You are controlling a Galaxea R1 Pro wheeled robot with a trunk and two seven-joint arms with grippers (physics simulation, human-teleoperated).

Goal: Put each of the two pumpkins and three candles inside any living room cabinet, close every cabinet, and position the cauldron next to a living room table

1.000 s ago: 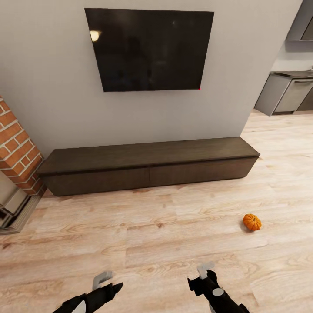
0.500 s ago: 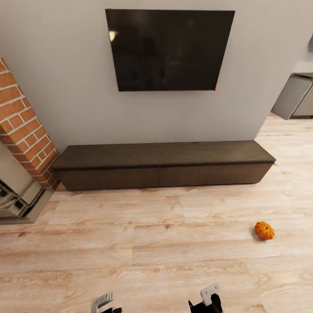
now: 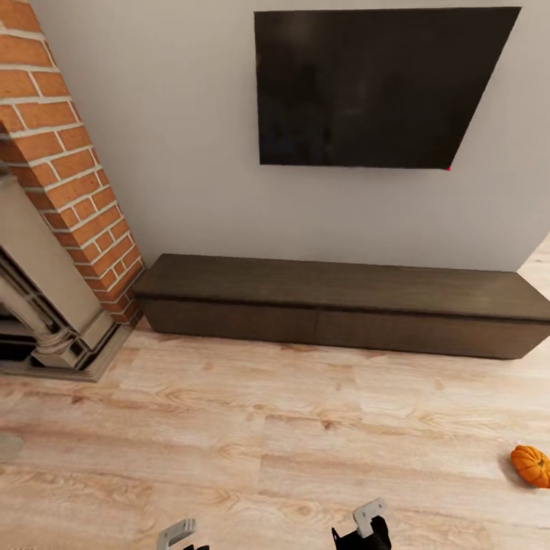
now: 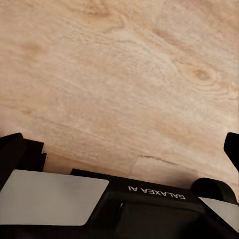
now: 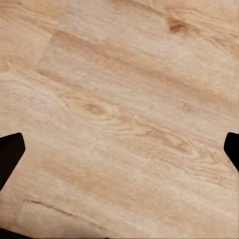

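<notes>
Here, scene: the head view looks down on a living-room wall with pale wood-plank floor (image 3: pixel 290 451) in front of it.
Cabinet: the long, low dark-brown cabinet (image 3: pixel 344 305) stands against the grey wall, its drawer fronts flush and shut, its flat top bare.
Television: a dark flat screen (image 3: pixel 378 88) hangs on the wall above the cabinet.
Fireplace: a brick-and-stone fireplace (image 3: pixel 57 221) stands just beside the cabinet's left end.
Pumpkin: one orange ribbed pumpkin (image 3: pixel 532 465) lies on the floor at the right edge of the head view, well in front of the cabinet and apart from it, partly cut off by the frame.
Left gripper: the left gripper (image 3: pixel 178 534) peeks in at the lower edge of the head view; in the left wrist view its dark fingers (image 4: pixel 15 152) sit far apart over bare planks, holding nothing.
Right gripper: the right gripper (image 3: pixel 368 519) also shows at the lower edge; in the right wrist view its fingertips (image 5: pixel 10 149) stand wide apart at the two sides, with floor between them and nothing held.
</notes>
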